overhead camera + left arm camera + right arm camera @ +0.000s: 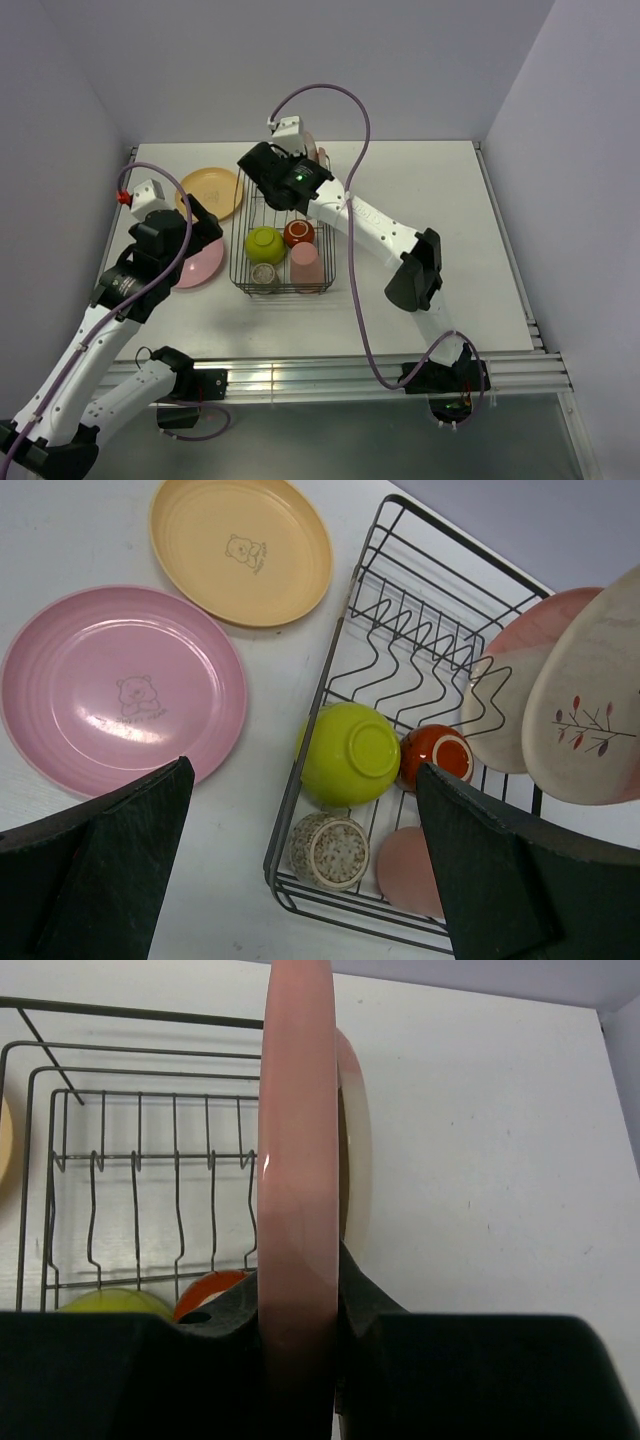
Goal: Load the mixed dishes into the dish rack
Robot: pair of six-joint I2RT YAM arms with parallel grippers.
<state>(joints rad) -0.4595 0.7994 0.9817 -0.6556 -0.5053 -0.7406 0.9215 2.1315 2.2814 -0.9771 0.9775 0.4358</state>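
Note:
The dark wire dish rack [243, 222] holds a lime-green bowl [265, 243], a red-brown mug [299, 233], a salmon-pink cup [306, 262] and a small grey-beige cup [265, 275]. My right gripper [298, 1270] is shut on the rim of the twig plate, held upright over the rack's far end. The pink-and-cream plate stands close beside it. The orange-yellow plate [210, 192] and the pink plate [200, 265] lie flat on the table left of the rack. My left gripper [305, 780] is open and empty, above the rack's near left corner and the pink plate's edge.
The rack's wavy plate dividers [420, 655] at the far half stand bare except for the plate at the right end. The table [430, 200] is white with walls at the left, back and right. The right arm [380, 235] reaches across the table beside the rack's right side.

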